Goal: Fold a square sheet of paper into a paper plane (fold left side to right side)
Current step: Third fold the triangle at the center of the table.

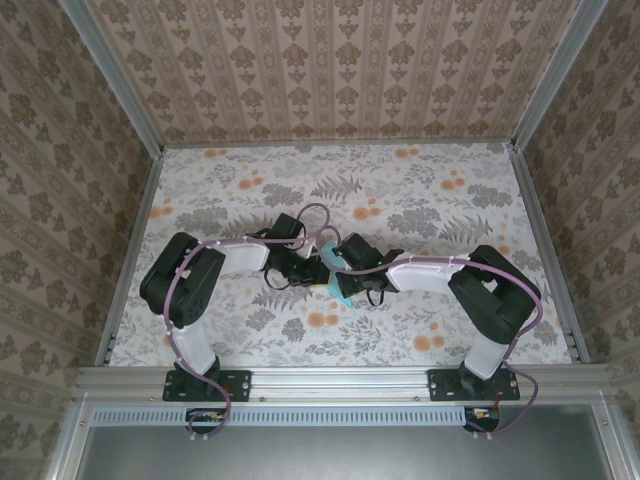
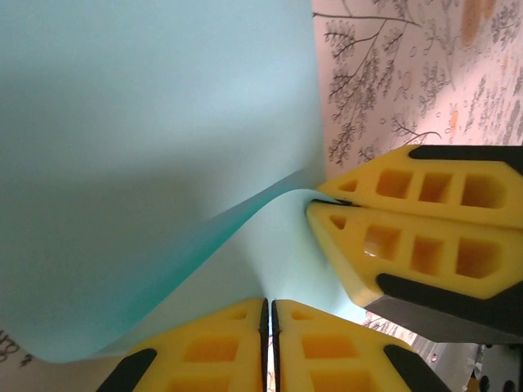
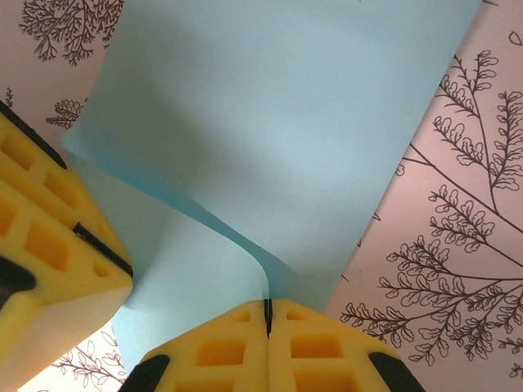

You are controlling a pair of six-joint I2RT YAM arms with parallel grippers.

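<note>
Alignment matters: with left gripper [image 2: 268,310] still closing and right gripper [image 3: 267,310] clamped on the curled square sheet of paper [image 2: 147,122], match edges squarely before creasing.

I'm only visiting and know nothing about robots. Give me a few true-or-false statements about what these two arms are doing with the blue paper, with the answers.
1. Both the left gripper and the right gripper are pinching the sheet of paper. False: only the right gripper is.
2. The paper lies completely flat. False: part of it curls up in a bend.
3. The table has a flowery pattern. True.
4. The grippers are at opposite ends of the table. False: they meet near its middle.
</note>
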